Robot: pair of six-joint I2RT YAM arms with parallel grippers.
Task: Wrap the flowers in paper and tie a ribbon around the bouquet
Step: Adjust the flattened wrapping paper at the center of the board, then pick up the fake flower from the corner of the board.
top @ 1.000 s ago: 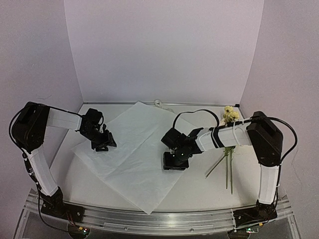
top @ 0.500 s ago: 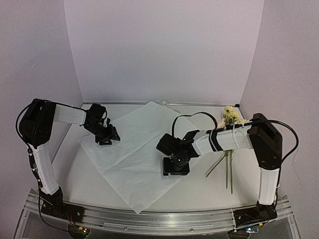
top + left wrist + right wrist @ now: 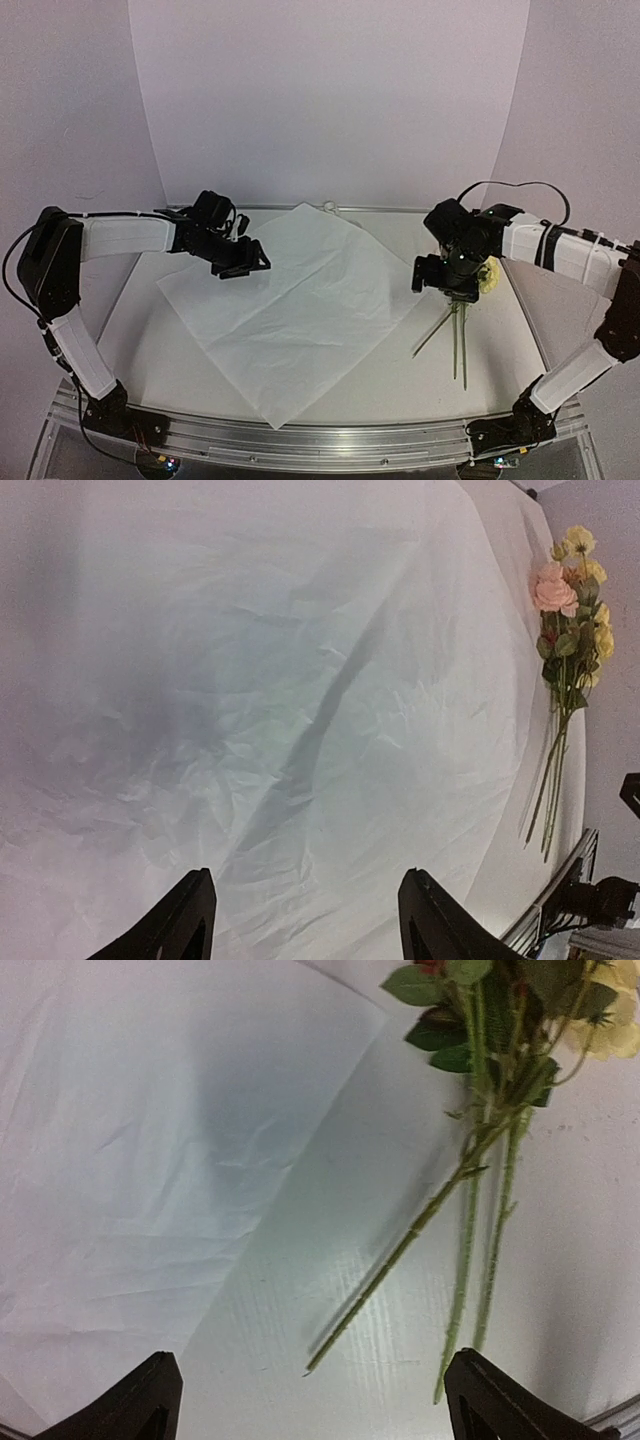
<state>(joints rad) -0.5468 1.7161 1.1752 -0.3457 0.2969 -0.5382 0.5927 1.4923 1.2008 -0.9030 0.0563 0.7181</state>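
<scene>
I am seeing the flowers (image 3: 459, 335) lying on the table (image 3: 150, 345) at its right side, blossoms toward the far wall and thin green stems pointing at the near edge; in the left wrist view the flowers (image 3: 570, 610) are showing one pink blossom among the pale yellow ones; in the right wrist view the flowers (image 3: 470, 1190) are resting on bare table, leaves at the top, stems fanning a little apart. The flowers are lying just beside the paper (image 3: 290, 300) and not on it; one slanting stem tip is ending near the paper's right edge, apart from it.

The paper is lying flat and unwrapped across the middle of the table, turned like a diamond, one corner toward me and one toward the far wall; the paper (image 3: 300, 680) is looking crinkled, and the paper (image 3: 130, 1130) is filling the left of the right wrist view.

The right gripper (image 3: 447, 283) is hanging over the blossoms, hiding most of them from above; the right gripper (image 3: 320, 1410) is standing wide apart with nothing between its fingers.

The left gripper (image 3: 240, 262) is hovering over the paper's far left edge; the left gripper (image 3: 310, 930) is also parted, gripping nothing.
</scene>
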